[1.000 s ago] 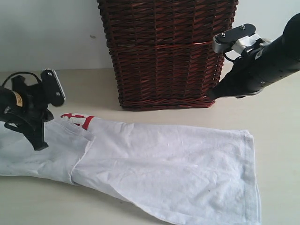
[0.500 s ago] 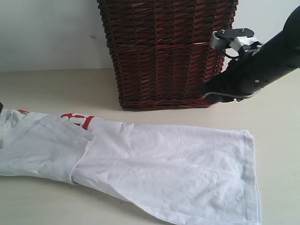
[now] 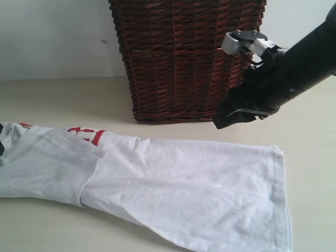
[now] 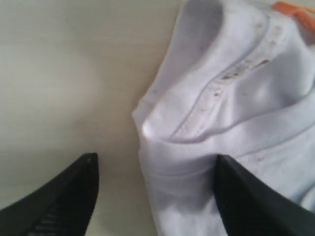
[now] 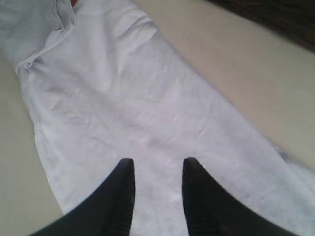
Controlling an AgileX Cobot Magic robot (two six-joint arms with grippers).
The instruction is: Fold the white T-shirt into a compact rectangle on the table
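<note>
Exterior view: the T-shirt [image 3: 184, 184] lies flat on the table [image 3: 63, 100] as 1 long strip, hem [image 3: 281, 199] at the right, near the basket [image 3: 184, 58]. I judge the lengthwise folds done and a crosswise fold next. The left gripper [image 4: 156, 158] stands wide open at the collar [image 4: 231, 83] end, holding nothing; the right gripper [image 5: 155, 164] hovers over the T-shirt, jaws a little apart, also empty. An end edge must be pinched; the basket limits room behind, bare table lies beyond the hem.

Lab-like bench, cream table [image 3: 63, 100], wicker basket [image 3: 184, 58]
</note>
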